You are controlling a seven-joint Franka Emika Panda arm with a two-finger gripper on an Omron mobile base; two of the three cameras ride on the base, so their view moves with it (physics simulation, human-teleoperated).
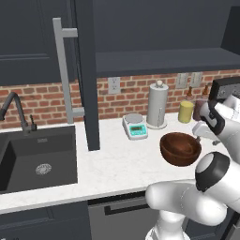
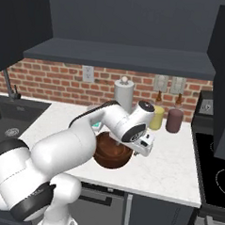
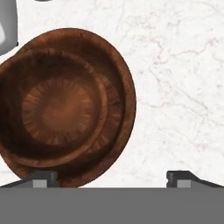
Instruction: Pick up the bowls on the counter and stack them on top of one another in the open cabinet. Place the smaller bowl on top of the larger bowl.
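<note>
Jaws stand wide apart and empty in the hand view; the gripper (image 3: pixel 111 177) looks down at the counter (image 3: pixel 183 87), where the smaller bowl (image 3: pixel 54 109) appears nested in the larger bowl (image 3: pixel 120 94) near the left fingertip.

Left base view: the wide bowl rests on the worktop before the paper-towel roll (image 1: pixel 157 105). The open cabinet (image 1: pixel 164 61) shelf holds no bowl. Judgement: neither is placed; all remains.

Right base view: arm bent forward, wrist low beside the bowl.
</note>
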